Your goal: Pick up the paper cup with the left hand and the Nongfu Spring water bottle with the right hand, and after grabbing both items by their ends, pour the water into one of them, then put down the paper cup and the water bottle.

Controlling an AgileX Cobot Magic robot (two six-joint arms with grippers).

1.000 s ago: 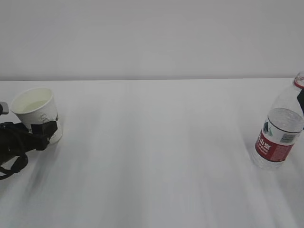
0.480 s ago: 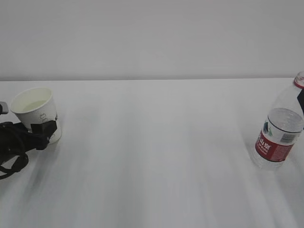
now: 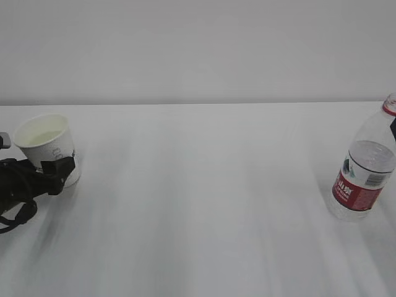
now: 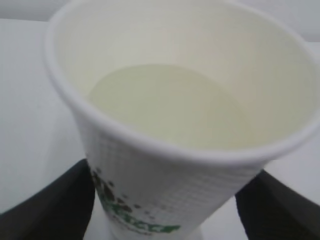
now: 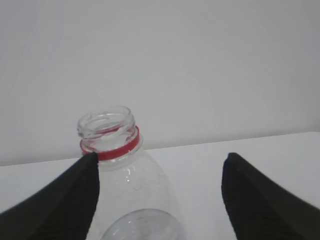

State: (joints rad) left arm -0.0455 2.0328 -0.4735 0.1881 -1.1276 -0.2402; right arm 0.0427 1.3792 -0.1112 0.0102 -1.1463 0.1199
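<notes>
The paper cup [image 3: 44,147] stands upright on the table at the far left, with pale yellowish water [image 4: 167,107] in its bottom. My left gripper [image 3: 57,166] straddles the cup's lower part and is open. In the left wrist view its black fingers [image 4: 60,200] flank the cup [image 4: 165,165], with slivers of table showing beside the base. The Nongfu Spring water bottle [image 3: 365,176] stands uncapped at the far right, partly filled. My right gripper [image 5: 160,192] is open around its shoulder: the left finger [image 5: 75,195] lies against the bottle [image 5: 127,185], the right finger is far off it.
The white table [image 3: 198,204] runs back to a plain pale wall [image 3: 198,49]. Only a black sliver of the right finger [image 3: 393,131] shows at the exterior view's right edge, beside the bottle's neck.
The left fingers have spread slightly around the cup, which stays standing where it was. The black sliver of the right gripper is still about where it was at the right edge.
</notes>
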